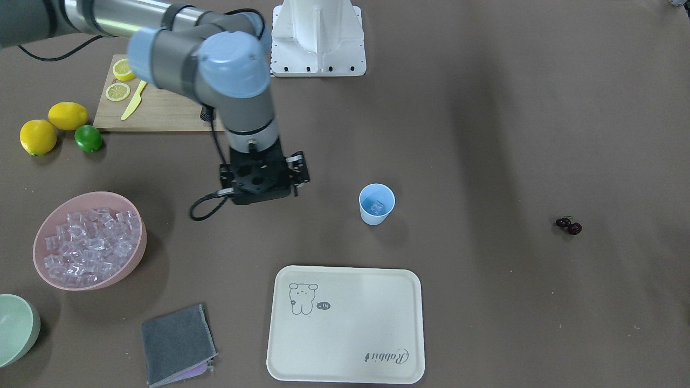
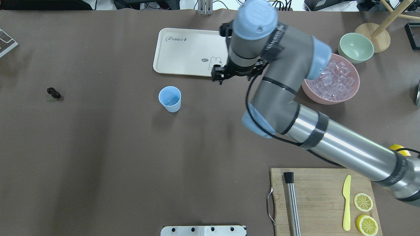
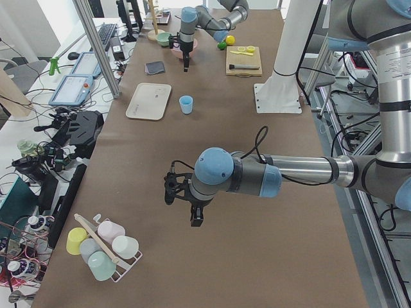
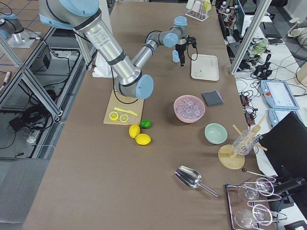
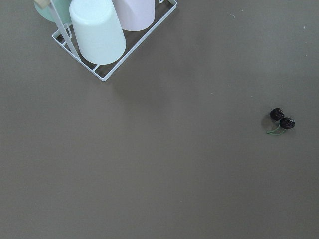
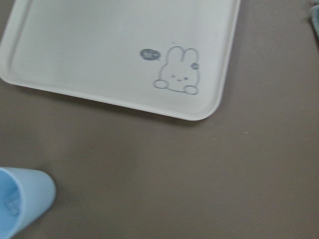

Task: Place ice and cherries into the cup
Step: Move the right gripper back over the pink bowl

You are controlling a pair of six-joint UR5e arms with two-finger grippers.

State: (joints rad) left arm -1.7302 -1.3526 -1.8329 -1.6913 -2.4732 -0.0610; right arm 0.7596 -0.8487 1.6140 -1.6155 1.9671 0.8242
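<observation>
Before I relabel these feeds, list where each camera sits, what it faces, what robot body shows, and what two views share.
Front-facing: across the table, facing the robot; right arm.
Overhead: above the table, looking down; right arm.
Exterior left: table's left end; left arm near, right arm far.
Exterior right: table's right end; right arm.
Left wrist: down on dark glossy cherries; no body.
Right wrist: down on cream rabbit-printed tray; no body.
Shared: front-facing and overhead both show the small light-blue plastic cup.
</observation>
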